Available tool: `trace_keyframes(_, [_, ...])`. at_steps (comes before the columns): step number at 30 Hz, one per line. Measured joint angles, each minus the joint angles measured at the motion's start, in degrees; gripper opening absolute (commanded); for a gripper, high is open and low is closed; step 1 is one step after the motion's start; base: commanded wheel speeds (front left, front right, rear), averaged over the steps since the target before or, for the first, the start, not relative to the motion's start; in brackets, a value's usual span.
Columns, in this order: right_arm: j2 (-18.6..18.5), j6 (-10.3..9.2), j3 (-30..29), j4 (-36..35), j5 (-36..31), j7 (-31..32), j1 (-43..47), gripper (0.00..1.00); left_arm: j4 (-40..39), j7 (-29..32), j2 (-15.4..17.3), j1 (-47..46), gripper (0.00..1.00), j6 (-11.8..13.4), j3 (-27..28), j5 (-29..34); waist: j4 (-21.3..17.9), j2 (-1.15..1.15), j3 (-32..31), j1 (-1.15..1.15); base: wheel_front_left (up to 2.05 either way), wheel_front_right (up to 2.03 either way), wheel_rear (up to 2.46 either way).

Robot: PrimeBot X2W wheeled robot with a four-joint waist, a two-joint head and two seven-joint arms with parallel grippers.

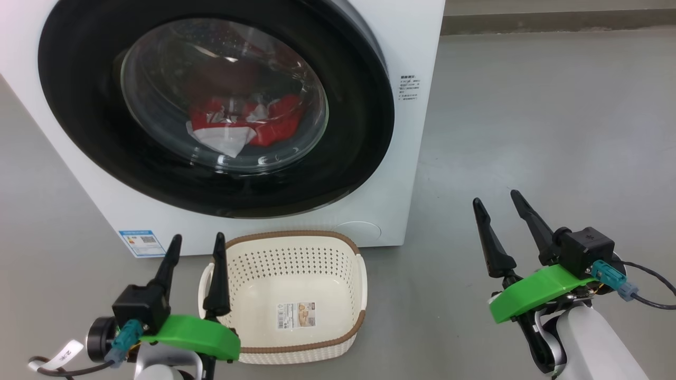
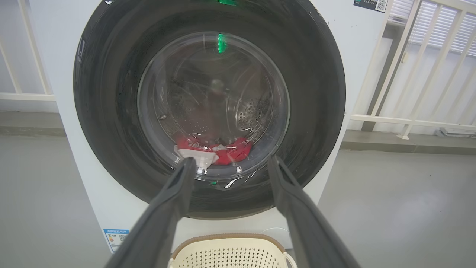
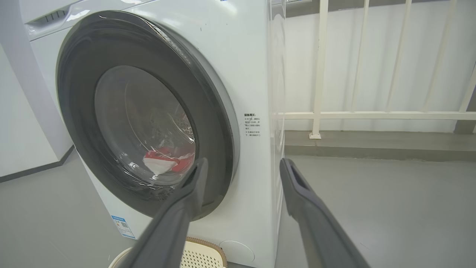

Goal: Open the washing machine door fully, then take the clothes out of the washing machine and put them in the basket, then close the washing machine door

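Observation:
The white washing machine (image 1: 417, 42) stands ahead with its round black-rimmed door (image 1: 79, 137) against the front. Behind the bulging glass lie the red and white clothes (image 1: 248, 126), also seen as clothes (image 2: 214, 150) and clothes (image 3: 167, 162) in the wrist views. On the floor below the door sits the cream basket (image 1: 296, 248), nothing in it but a barcode sticker. My left gripper (image 1: 196, 247) is open beside the basket's left rim. My right gripper (image 1: 496, 199) is open over bare floor, right of the machine. Both are clear of the door.
Grey floor (image 1: 554, 132) stretches to the right of the machine. A white railing (image 3: 319, 74) stands behind and to the right of it. A low grey kerb (image 1: 554, 21) runs along the back. A blue label (image 1: 141, 243) marks the machine's lower left front.

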Motion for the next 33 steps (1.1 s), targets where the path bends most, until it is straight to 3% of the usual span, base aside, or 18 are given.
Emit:
trace_keyframes(17, [0.0, 0.0, -0.3, -0.46, -0.04, -0.01, -1.58, 1.0, -2.74, 0.0, 0.0, -0.03, 1.0, 0.02, -0.59, -0.44, 0.63, 0.0, 2.91, 0.0, 0.0, 0.0, 0.0])
trace_keyframes(18, [0.0, 0.0, -0.32, -0.48, -0.04, 0.0, -2.05, 0.84, -2.97, 0.0, 0.0, -0.05, 1.0, 0.04, -0.66, -0.44, 0.69, 0.0, 3.27, 0.0, 0.0, 0.0, 0.0])
trace_keyframes(19, [0.0, 0.0, -0.38, -0.57, -0.04, -0.01, -2.42, 0.48, -3.15, 0.0, 0.0, -0.07, 1.0, 0.04, -0.74, -0.44, 0.76, 0.0, 3.64, 0.0, 0.0, 0.0, 0.0])
trace_keyframes(20, [-0.01, 0.0, -0.44, -0.62, -0.04, -0.01, -2.72, 0.27, -3.34, 0.0, 0.01, -0.12, 1.0, 0.04, -0.82, -0.43, 0.84, 0.0, 4.01, 0.0, 0.0, 0.0, 0.0])
trace_keyframes(21, [-0.01, 0.0, -0.48, -0.59, -0.04, -0.01, -3.07, 0.0, -3.54, 0.0, 0.01, -0.14, 1.0, 0.05, -0.91, -0.44, 0.92, 0.0, 4.41, 0.0, 0.0, 0.0, 0.0])
trace_keyframes(25, [-0.04, 0.0, -0.6, -0.35, 0.93, -0.15, -4.67, 0.0, -4.5, 0.0, 0.01, -0.35, 1.0, 0.05, -1.37, -0.44, 1.28, 0.0, 6.05, 0.0, 0.0, 0.0, 0.0])
trace_keyframes(33, [-0.15, 0.0, -0.55, 3.25, 14.28, -0.15, -10.31, 0.0, -5.67, 0.0, 0.01, -2.58, 1.0, 0.05, -2.41, -0.45, 2.39, 0.0, 9.62, 0.0, 0.0, 0.0, 0.0])
